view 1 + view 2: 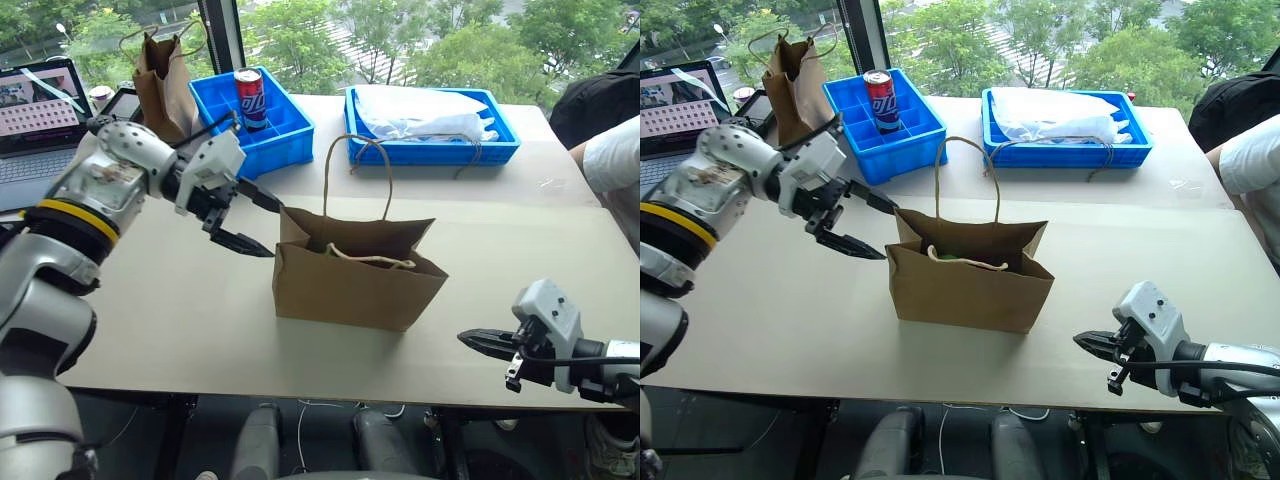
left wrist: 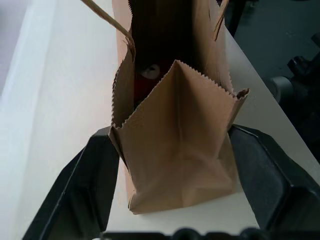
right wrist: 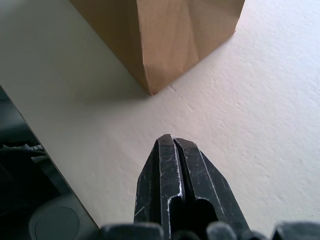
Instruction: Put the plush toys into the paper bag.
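While the wide paper bag [image 1: 355, 280] stands upright and open near the middle of the tabletop [image 1: 180, 300], the left gripper [image 1: 262, 222] hangs at the bag's left end with its fingers [image 1: 245, 243] spread wide and holding nothing. Seen from the left wrist, the two fingers stand to either side of the bag's narrow end. Down inside the bag, a red plush toy [image 2: 147, 80] shows in the shadow, and from the head a bit of light green plush [image 1: 952, 257] shows just under the rim. One cord handle [image 1: 355, 165] stands up; the other [image 1: 372, 258] droops over the mouth. The right gripper [image 1: 480, 341] hovers low over the front right of the tabletop, apart from the bag, with its fingers [image 3: 172, 175] pressed together and empty. Farther back stand a blue bin [image 1: 285, 135] with a soda can [image 1: 247, 98], a blue tray [image 1: 430, 150] and a darker bag [image 1: 165, 85].
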Controlling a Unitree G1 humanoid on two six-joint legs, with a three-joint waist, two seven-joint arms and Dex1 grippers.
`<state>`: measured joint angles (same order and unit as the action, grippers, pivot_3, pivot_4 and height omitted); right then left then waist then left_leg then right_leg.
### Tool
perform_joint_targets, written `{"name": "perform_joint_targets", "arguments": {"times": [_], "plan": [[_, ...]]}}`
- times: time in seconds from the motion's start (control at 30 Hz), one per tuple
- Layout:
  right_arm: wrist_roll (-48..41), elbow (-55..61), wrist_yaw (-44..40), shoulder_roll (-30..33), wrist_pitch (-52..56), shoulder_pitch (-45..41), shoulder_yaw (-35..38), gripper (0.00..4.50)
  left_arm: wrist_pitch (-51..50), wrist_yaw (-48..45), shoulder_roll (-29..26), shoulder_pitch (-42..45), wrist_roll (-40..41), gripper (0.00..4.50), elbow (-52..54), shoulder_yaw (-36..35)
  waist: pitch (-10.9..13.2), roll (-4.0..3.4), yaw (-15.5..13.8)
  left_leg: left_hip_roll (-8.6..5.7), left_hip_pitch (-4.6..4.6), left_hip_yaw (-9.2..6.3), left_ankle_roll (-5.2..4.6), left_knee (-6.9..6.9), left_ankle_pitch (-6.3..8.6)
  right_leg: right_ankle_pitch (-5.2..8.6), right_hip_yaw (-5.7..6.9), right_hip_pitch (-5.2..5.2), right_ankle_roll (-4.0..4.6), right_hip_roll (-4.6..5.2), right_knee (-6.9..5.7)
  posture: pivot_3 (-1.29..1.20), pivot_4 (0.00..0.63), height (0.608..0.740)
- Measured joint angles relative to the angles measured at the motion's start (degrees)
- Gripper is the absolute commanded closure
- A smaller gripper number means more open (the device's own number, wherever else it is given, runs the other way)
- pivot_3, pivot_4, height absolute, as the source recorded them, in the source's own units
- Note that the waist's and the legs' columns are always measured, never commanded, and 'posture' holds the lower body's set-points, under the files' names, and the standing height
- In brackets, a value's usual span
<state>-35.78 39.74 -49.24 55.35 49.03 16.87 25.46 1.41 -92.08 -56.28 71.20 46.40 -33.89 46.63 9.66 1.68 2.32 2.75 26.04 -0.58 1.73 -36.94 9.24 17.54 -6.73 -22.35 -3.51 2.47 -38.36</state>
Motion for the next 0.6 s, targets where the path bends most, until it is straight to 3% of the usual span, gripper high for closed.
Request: {"name": "perform_joint_targets", "arguments": {"times": [0.13,0.33,0.5,0.6], "plan": [[0.75,-2.2,-1.39,0.29,-1.39,-0.22,0.19,4.5,-4.37,-0.02,-4.62,-2.07,2.18,0.03,3.07,-5.54,0.0,-0.01,-0.08,0.0,-0.07,0.02,0.0,-0.01,0.0,0.04,0.0,0.04,-0.06,0.01,-0.05,0.0,0.15,0.704],[0.06,-6.02,-1.68,-4.29,-5.76,-3.48,2.9,4.5,-12.95,1.37,-4.13,-13.45,2.85,0.03,-0.12,-23.48,-0.01,-0.01,0.04,0.02,-0.18,0.05,-0.05,-0.02,-0.03,0.07,-0.01,0.05,-0.03,0.0,-0.2,0.0,0.15,0.704],[2.03,-9.54,1.31,-9.59,-12.35,-5.72,4.54,4.5,-20.6,15.07,-6.59,-41.58,0.66,0.03,15.47,-34.85,-0.01,-0.03,0.29,0.12,-0.29,0.14,-0.06,0.08,-0.02,0.03,0.0,0.04,0.09,0.03,-0.35,0.0,0.15,0.704],[3.29,-10.61,2.67,-11.08,-14.48,-7.02,3.84,4.5,-21.52,24.51,-3.37,-49.58,-2.06,0.03,22.58,-39.81,0.07,0.11,-0.74,0.13,-0.3,0.14,-0.09,-0.04,-0.1,0.03,0.12,0.06,0.11,0.06,-0.5,0.0,0.15,0.704]]}}
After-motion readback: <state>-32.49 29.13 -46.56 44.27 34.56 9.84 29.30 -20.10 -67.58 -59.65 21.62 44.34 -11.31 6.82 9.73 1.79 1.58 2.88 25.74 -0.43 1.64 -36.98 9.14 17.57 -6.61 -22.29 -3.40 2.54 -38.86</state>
